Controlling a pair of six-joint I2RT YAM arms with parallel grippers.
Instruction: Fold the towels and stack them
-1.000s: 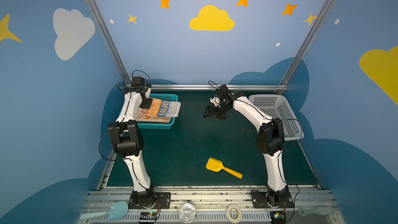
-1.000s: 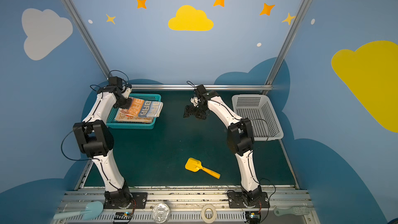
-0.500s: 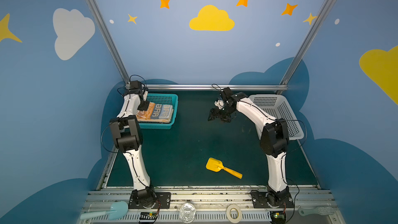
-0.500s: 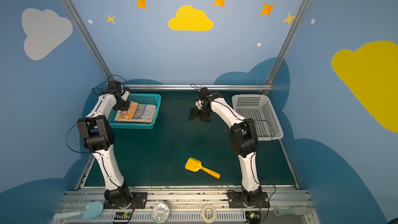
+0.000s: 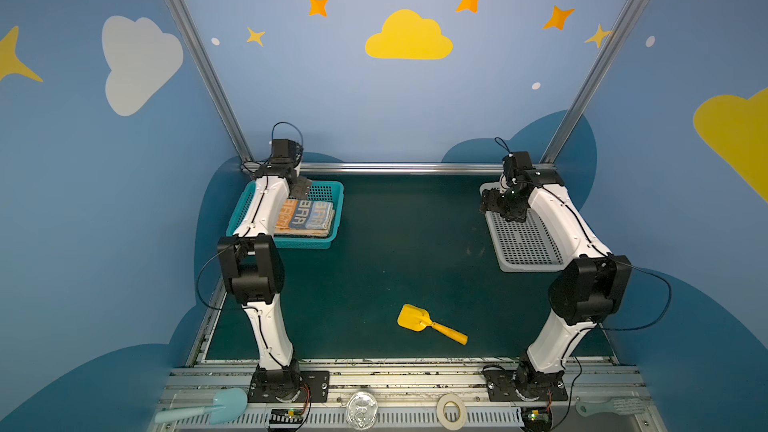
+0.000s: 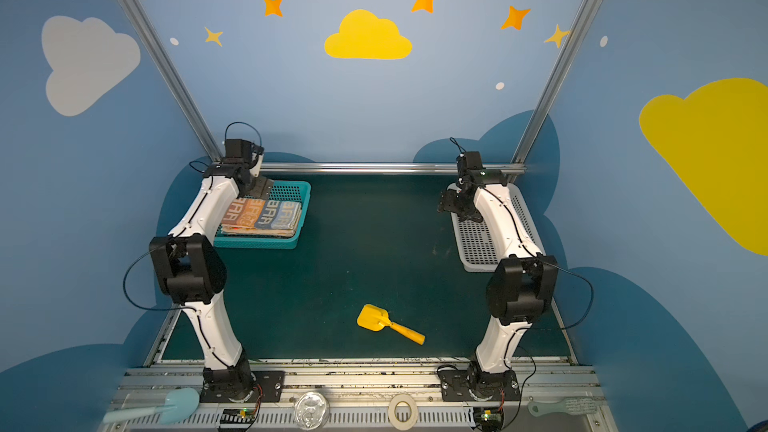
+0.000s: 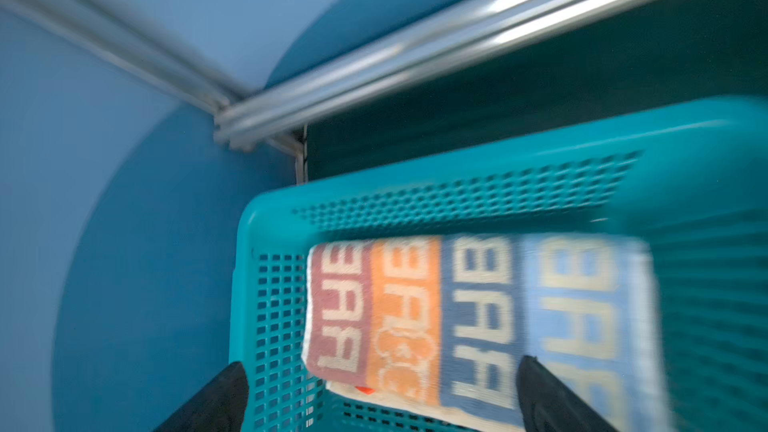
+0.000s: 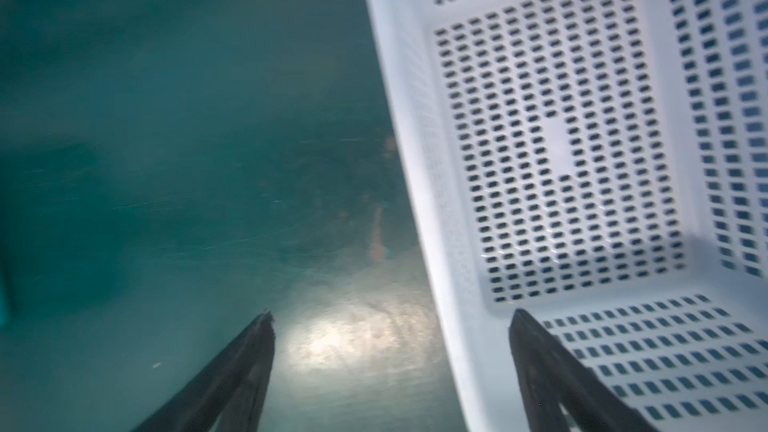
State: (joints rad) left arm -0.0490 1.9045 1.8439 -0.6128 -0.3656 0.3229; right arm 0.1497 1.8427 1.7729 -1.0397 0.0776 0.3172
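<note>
Green matting (image 5: 395, 268) covered the table I was working over. At its far right stood the white basket (image 5: 523, 243), at its far left the teal basket (image 5: 337, 209). Inside the teal one lay the towels (image 5: 307, 216), folded flat in a stack, the top face striped maroon, orange and blue with cream lettering. My left gripper (image 7: 380, 369) hung just above them, jaws wide apart, gripping nothing. My right gripper (image 8: 392, 320) straddled the white basket's rim, jaws likewise spread and empty. A yellow scoop (image 5: 428, 323) lay near the front.

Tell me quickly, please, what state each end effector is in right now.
Left end effector: open, holding nothing.
Right end effector: open, holding nothing.
</note>
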